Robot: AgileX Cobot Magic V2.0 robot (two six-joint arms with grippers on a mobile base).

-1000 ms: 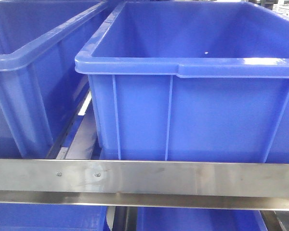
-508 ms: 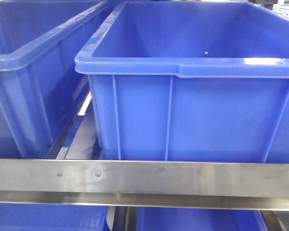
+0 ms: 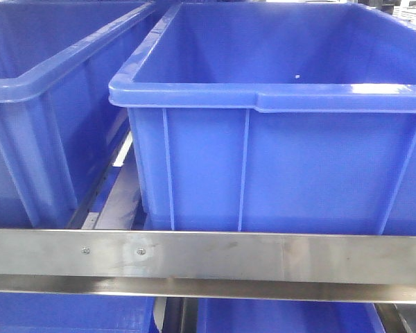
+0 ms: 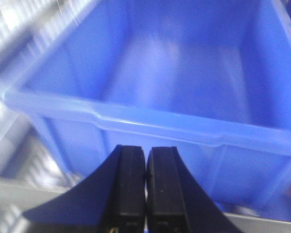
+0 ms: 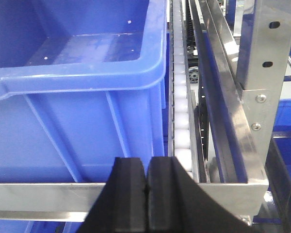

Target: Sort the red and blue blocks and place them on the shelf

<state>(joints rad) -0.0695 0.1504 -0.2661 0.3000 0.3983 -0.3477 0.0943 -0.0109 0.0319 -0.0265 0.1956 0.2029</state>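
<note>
No red or blue block shows in any view. The shelf's brushed-metal front rail (image 3: 208, 255) runs across the bottom of the front view, under two large blue bins (image 3: 277, 132) (image 3: 41, 104). My left gripper (image 4: 146, 153) is shut with nothing between its black fingers, hovering in front of a blue bin (image 4: 174, 82) whose inside looks bare. My right gripper (image 5: 147, 162) is shut and holds nothing, pointing at the shelf rail (image 5: 48, 196) by the right corner of a blue bin (image 5: 82, 68). Neither gripper appears in the front view.
White roller tracks (image 5: 179, 102) run between the bin and the steel side frame (image 5: 262, 63) at the right. More blue bins sit on the level below (image 3: 277, 318). A gap with rollers (image 3: 114, 187) separates the two upper bins.
The front view has shifted very slightly; otherwise nothing visibly changed.
</note>
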